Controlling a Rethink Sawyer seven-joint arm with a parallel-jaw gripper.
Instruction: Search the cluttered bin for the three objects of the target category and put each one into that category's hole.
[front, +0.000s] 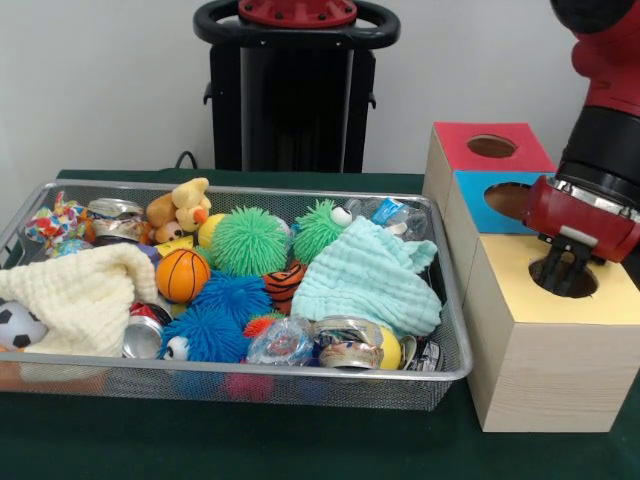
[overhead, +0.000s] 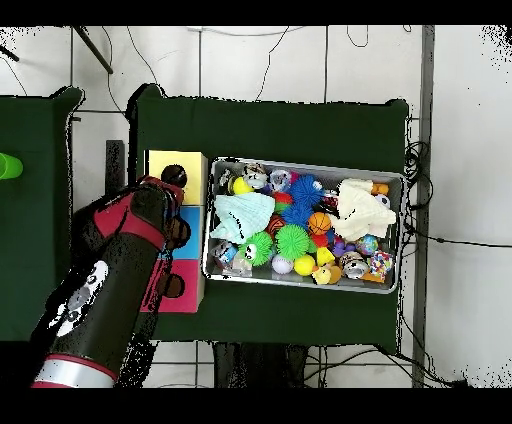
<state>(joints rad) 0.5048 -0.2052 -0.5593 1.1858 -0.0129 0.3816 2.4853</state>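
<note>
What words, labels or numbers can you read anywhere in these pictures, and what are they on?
No text can be read in either view.
Crushed cans in the wire bin: printed patterns, too blurred to read.
Plastic wrapper at the bin's far corner: blue label, too small to read.
White marking on the robot arm: a logo, no legible letters.

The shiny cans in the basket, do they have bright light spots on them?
Front view: yes, the crushed cans near the wire bin's front edge carry bright white glare. Overhead view: they are too small to tell any shine.
</note>
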